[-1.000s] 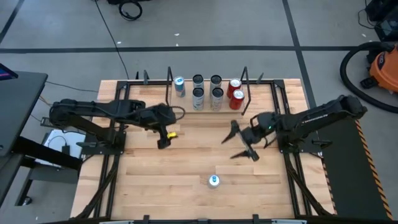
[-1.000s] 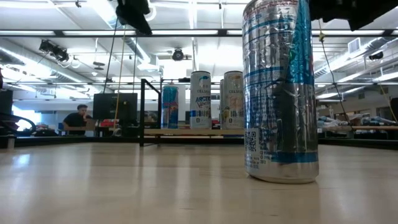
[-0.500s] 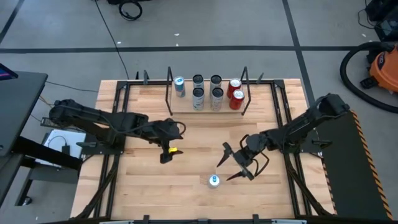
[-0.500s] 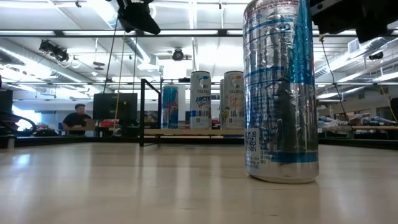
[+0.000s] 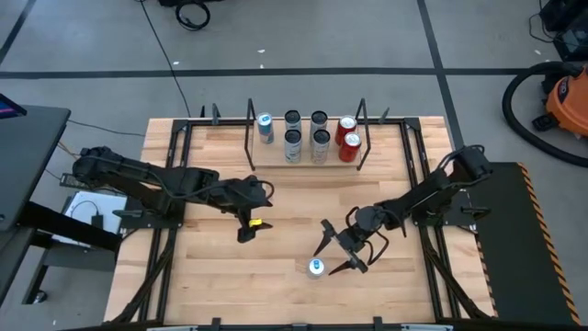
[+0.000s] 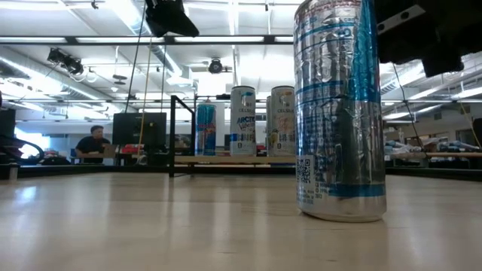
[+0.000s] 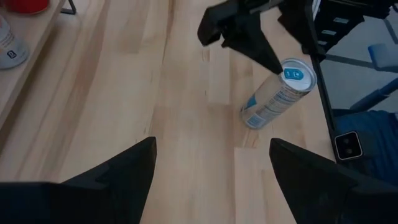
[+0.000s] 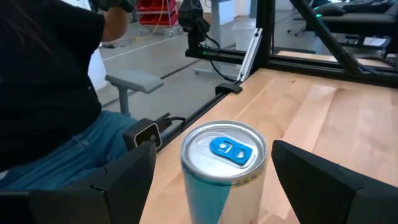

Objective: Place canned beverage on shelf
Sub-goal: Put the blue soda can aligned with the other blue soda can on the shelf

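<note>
A silver and blue can [image 5: 316, 267] stands upright on its base on the wooden table near the front edge; it also shows in the low view [image 6: 339, 113], the left wrist view [image 7: 277, 93] and the right wrist view [image 8: 224, 171]. My right gripper [image 5: 333, 255] is open, its fingers on either side of the can's top without touching it [image 8: 212, 149]. My left gripper [image 5: 246, 225] is open and empty over the table's middle left [image 7: 211, 162]. The shelf [image 5: 276, 153] at the far centre holds several upright cans [image 5: 292, 142].
Red cans [image 5: 350, 145] stand at the shelf's right end, a blue one [image 5: 265, 127] at its left. Black rod uprights [image 5: 363, 129] bound the shelf. A seated person [image 8: 56, 93] is close to the table's near edge. Bare tabletop lies between can and shelf.
My right gripper has gone from the table's middle toward the near edge and down to the silver and blue can, staying open. My left gripper has gone a little toward the near edge. The can has stayed in place.
</note>
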Available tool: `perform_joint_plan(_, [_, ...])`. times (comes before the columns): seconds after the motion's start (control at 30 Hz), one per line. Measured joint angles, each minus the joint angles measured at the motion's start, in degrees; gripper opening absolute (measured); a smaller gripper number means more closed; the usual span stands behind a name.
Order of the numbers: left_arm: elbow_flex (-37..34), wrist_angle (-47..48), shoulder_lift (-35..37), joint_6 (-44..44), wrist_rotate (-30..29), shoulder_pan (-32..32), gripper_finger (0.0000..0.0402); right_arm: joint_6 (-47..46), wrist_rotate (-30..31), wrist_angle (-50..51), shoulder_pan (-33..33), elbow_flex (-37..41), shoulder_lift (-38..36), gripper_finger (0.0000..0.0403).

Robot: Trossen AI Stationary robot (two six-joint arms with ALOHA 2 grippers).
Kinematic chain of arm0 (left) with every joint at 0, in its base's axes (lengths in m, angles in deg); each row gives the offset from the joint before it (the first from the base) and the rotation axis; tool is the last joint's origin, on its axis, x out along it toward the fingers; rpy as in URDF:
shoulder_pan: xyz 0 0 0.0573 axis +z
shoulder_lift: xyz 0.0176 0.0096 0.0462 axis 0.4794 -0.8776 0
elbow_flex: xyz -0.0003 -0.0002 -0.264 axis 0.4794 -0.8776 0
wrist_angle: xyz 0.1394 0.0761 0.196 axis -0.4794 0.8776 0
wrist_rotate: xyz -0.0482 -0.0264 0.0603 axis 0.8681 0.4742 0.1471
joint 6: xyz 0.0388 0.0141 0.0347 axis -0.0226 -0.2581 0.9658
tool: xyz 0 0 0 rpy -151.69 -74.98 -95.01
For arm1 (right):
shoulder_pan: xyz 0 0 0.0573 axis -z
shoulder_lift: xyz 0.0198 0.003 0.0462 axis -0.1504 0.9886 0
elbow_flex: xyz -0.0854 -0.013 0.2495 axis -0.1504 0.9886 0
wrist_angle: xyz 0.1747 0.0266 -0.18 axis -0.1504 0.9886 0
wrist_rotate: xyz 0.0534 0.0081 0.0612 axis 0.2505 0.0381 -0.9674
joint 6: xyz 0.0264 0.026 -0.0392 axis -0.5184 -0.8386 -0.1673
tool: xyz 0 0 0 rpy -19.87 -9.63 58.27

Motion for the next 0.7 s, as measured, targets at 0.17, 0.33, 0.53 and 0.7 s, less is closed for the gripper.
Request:
perform_joint_plan(0.17, [0.0,-0.7,0.0,0.0,0.0,0.0,0.0314,0.1,1.2,-4.2,0.0,0.0,3.0,0.0329])
perform_joint_plan(0.33, [0.0,-0.8,0.0,0.1,0.0,0.0,0.0314,-0.1,1.1,-2.4,0.0,-1.4,3.7,0.0329])
perform_joint_plan(0.53, [0.0,-0.8,0.0,1.2,-0.1,0.1,0.0314,0.0,-1.8,-1.3,0.0,-2.0,3.7,0.0329])
perform_joint_plan(0.7, [0.0,-0.8,0.0,1.6,-0.1,0.1,0.0314,0.0,-0.6,-1.1,0.0,-2.0,3.7,0.0326])
